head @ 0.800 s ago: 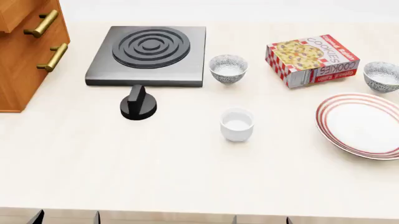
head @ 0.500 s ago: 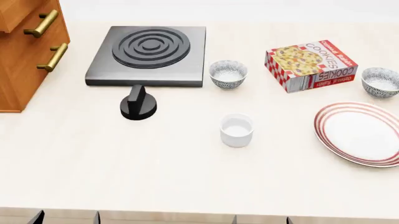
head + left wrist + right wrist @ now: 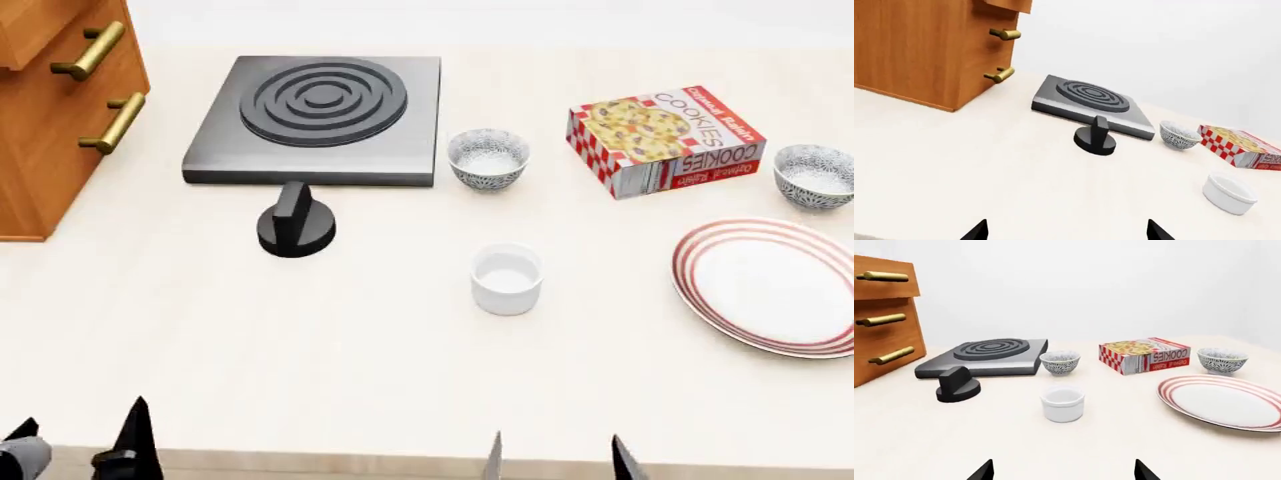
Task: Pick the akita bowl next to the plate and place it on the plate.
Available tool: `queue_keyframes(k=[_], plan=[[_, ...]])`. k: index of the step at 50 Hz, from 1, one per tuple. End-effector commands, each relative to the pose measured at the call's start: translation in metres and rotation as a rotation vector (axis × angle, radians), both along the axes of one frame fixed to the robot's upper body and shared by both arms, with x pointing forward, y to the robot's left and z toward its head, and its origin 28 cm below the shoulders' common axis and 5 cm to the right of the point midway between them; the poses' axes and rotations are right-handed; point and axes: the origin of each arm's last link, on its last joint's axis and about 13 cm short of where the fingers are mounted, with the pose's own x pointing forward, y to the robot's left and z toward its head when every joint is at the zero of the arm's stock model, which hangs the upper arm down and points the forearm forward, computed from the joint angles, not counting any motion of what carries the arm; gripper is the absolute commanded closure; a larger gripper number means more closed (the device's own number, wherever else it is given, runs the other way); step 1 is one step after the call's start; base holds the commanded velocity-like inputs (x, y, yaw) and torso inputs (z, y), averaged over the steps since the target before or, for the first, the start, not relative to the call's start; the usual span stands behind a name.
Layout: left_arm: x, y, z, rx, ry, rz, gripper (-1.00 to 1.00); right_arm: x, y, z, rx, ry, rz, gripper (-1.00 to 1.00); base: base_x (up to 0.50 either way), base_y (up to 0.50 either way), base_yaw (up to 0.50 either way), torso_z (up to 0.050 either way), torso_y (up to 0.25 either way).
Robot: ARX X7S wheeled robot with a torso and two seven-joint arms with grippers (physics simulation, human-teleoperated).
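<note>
The akita bowl (image 3: pixel 814 175), grey-speckled with a pale inside, stands at the far right just behind the plate (image 3: pixel 774 288); the right wrist view shows the same bowl (image 3: pixel 1221 360) behind the red-ringed plate (image 3: pixel 1224 400). A look-alike bowl (image 3: pixel 489 158) sits beside the stove. My left gripper (image 3: pixel 80 440) and right gripper (image 3: pixel 557 458) poke up at the near table edge, far from the bowl. Both are open with nothing between the fingers, as the left gripper (image 3: pixel 1067 231) and right gripper (image 3: pixel 1063 471) show in their wrist views.
A white cup (image 3: pixel 507 279) stands mid-table, a cookies box (image 3: pixel 665 138) between the two bowls. A black stove plate (image 3: pixel 318 115) with its knob (image 3: pixel 296 222) lies at back left, beside a wooden cabinet (image 3: pixel 54 100) with brass handles.
Both grippers' fingertips have risen further into the head view at the near table edge. The head view held still. The cup, bowls, cookies box and plate shifted slightly toward the near edge earlier, then stayed still.
</note>
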Motion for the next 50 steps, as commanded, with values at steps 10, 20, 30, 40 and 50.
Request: queue_keyframes(k=[10,20,30,40,50], plan=[[0.005,0.064,0.035,-0.079,-0.051,0.196,-1.00,0.002,0.010,0.112,0.230,-0.228,0.207,-1.00,0.00,0.00,0.00,0.000,0.000],[0.007,0.079,0.032,-0.095,-0.060,0.279,-1.00,0.008,0.001,0.134,0.209,-0.307,0.185,-1.00,0.00,0.00,0.00,0.000,0.000],[0.007,0.076,0.033,-0.119,-0.067,0.259,-1.00,0.009,-0.003,0.134,0.220,-0.308,0.144,-1.00,0.00,0.00,0.00,0.000,0.000],[0.008,0.076,0.029,-0.104,-0.065,0.256,-1.00,0.010,-0.005,0.132,0.249,-0.283,0.146,-1.00,0.00,-0.14,0.00,0.000,0.000],[0.007,0.076,0.029,-0.102,-0.066,0.257,-1.00,0.009,-0.005,0.133,0.245,-0.283,0.146,-1.00,0.00,-0.48,0.00,0.000,0.000]])
